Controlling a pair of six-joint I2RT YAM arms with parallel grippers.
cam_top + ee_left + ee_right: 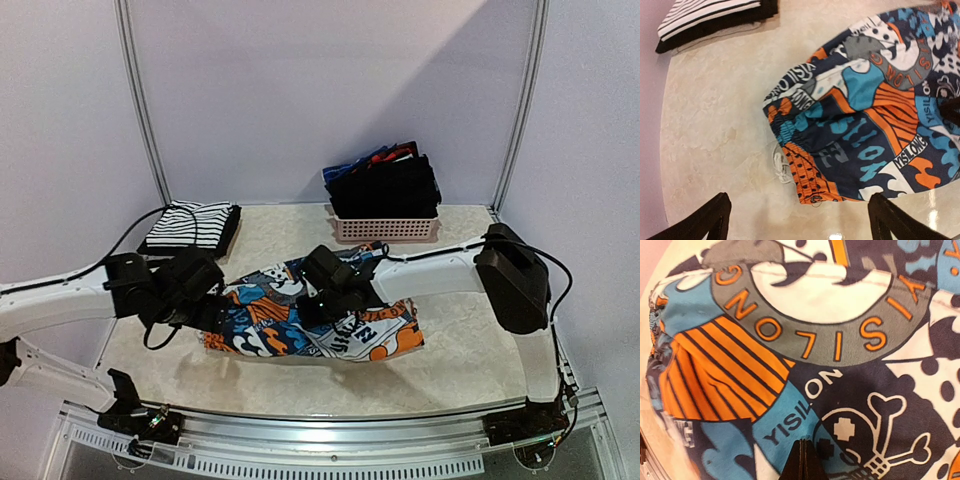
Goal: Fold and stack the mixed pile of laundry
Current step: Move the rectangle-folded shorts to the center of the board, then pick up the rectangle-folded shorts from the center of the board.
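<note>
We've got the graphic-print shorts [320, 325] spread out mid-worktop [470, 370], left claw [799, 210] gaping wide over their left end, right claw [802, 452] closed tight with its tip on the print, and the striped garment [190, 225] folded far left.

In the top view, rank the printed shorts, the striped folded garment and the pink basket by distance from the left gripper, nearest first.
1. Printed shorts, right beside the left gripper.
2. Striped folded garment, far left corner.
3. Pink basket, far back, right of centre.
</note>
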